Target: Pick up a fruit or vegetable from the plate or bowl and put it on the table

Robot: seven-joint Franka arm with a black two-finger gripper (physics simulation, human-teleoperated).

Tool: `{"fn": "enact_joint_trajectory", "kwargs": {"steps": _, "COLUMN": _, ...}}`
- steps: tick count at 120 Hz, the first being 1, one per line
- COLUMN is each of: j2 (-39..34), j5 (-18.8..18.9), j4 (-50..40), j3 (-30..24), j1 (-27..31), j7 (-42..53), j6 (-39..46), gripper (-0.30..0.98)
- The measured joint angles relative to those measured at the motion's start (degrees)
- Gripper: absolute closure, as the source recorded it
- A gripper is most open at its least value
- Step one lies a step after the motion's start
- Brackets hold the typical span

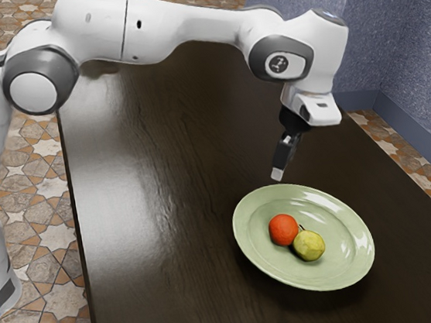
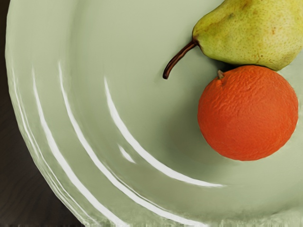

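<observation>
My gripper (image 1: 278, 175) hangs above the far edge of the green plate (image 1: 262, 262) in the exterior view, holding nothing that I can see. On the plate lie an orange (image 1: 283, 230) and a yellow-green pear (image 1: 309, 245), side by side and touching. The wrist view looks down on the plate (image 2: 94, 94), with the orange (image 2: 247, 113) against the pear (image 2: 251, 33), whose dark stem points away from the orange.
The dark wooden table (image 1: 162, 238) extends around the plate, with bare wood toward the exterior view's left. A blue-grey wall (image 1: 413, 53) stands beyond the table at the exterior view's right.
</observation>
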Motion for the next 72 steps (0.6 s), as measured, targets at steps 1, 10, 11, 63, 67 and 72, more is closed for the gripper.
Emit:
{"fn": "enact_joint_trajectory", "kwargs": {"steps": 1, "j2": -0.3, "j5": 0.0, "j4": -0.3, "j3": 0.0, "j1": 0.0, "j7": 0.1, "j6": 0.1, "gripper": 0.00}}
{"fn": "enact_joint_trajectory", "kwargs": {"steps": 10, "j2": -1.9, "j5": -0.2, "j4": -2.3, "j3": -0.5, "j1": 0.0, "j7": 0.8, "j6": 0.5, "gripper": 0.00}}
{"fn": "enact_joint_trajectory", "kwargs": {"steps": 11, "j2": -2.0, "j5": -0.2, "j4": -2.4, "j3": -0.6, "j1": 0.1, "j7": 0.9, "j6": 0.6, "gripper": 0.00}}
{"fn": "enact_joint_trajectory", "kwargs": {"steps": 63, "j2": -3.9, "j5": -1.8, "j4": -8.5, "j3": -4.8, "j1": -0.1, "j7": 3.8, "j6": 4.2, "gripper": 0.00}}
{"fn": "enact_joint_trajectory", "kwargs": {"steps": 67, "j2": -3.9, "j5": -1.9, "j4": -8.9, "j3": -4.9, "j1": -0.1, "j7": 3.9, "j6": 4.5, "gripper": 0.00}}
{"fn": "enact_joint_trajectory", "kwargs": {"steps": 72, "j2": -4.0, "j5": -2.0, "j4": -9.3, "j3": -4.9, "j1": -0.1, "j7": 4.1, "j6": 4.8, "gripper": 0.00}}
